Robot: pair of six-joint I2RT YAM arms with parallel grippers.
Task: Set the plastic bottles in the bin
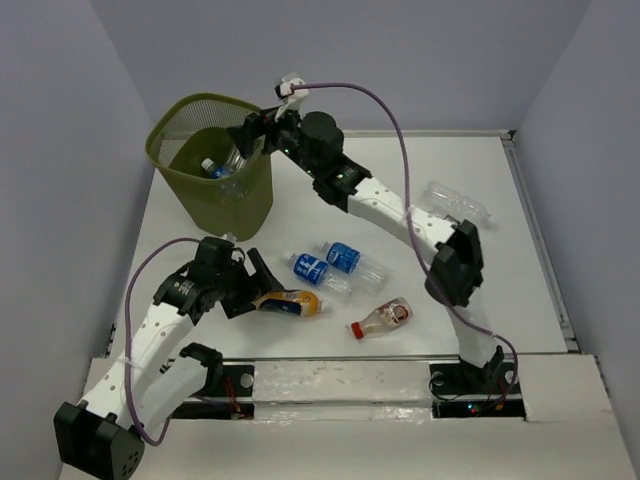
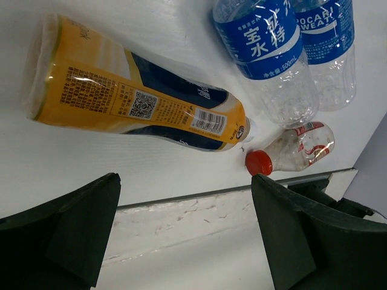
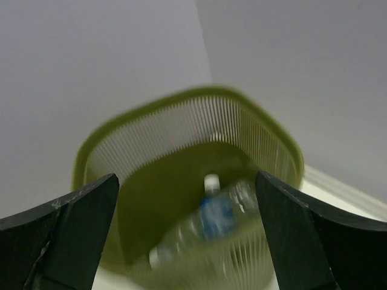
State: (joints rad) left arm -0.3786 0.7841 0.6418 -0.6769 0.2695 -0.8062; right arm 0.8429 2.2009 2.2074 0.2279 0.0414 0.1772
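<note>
I am holding my right end effector (image 1: 250, 133) over the right rim of the bin (image 1: 235, 205), fingers spread wide and gripping nothing. Through its wrist camera I am looking down into the mesh, where a blurred bottle (image 3: 208, 217) with a blue label is lying inside the bin.

My left end effector (image 2: 184, 178) is hovering low over the desk (image 1: 480, 300) on the near side of the bin, also gaping wide and empty. Just beside it a yellow bottle (image 2: 133, 96) is lying on its side. Near and to the right of the bin, a first blue-labelled bottle (image 1: 312, 270) and a second blue-labelled bottle (image 1: 345, 257) are lying side by side. A small red-capped bottle (image 1: 383, 318) is resting nearer still. A crumpled clear bottle (image 1: 458, 202) is lying well to the right of the bin.
</note>
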